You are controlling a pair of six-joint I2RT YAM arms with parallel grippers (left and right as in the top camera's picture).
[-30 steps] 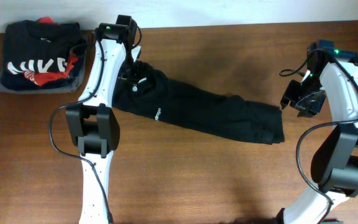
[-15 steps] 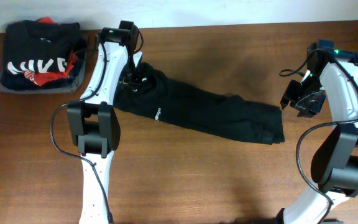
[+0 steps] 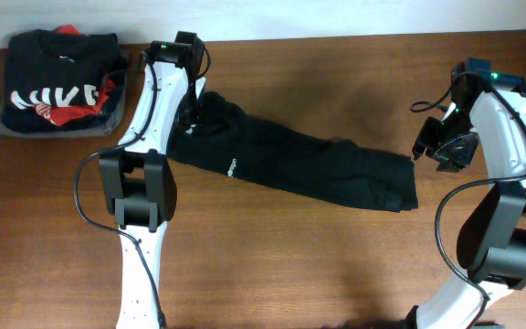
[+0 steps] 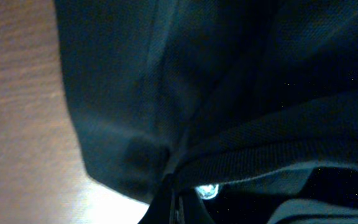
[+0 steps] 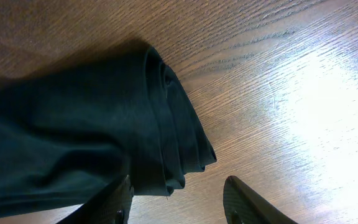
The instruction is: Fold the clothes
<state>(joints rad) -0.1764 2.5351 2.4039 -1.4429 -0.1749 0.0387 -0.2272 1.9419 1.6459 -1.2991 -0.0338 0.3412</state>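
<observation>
The plain black garment (image 3: 309, 169) lies as a long bunched strip, running diagonally from the far left to the middle right of the table. A tiny white logo (image 3: 230, 166) shows on it. My left gripper (image 3: 194, 114) is at its far left end. In the left wrist view the black fabric (image 4: 229, 81) fills the frame and gathers into the jaws (image 4: 176, 202), which look shut on it. My right gripper (image 3: 441, 151) is open, just right of the garment's rolled right end (image 5: 166, 112). Its fingers (image 5: 179, 202) are apart and hold nothing.
A folded black top with white letters and red print (image 3: 57, 82) lies in a grey bin at the far left corner. The brown wooden table (image 3: 318, 265) runs to a pale wall at the far edge. Both arm bases stand at the near edge.
My left gripper has shifted slightly toward the near edge with the garment's left end. A small pale spot beside the gripper no longer shows. The right arm has not moved.
</observation>
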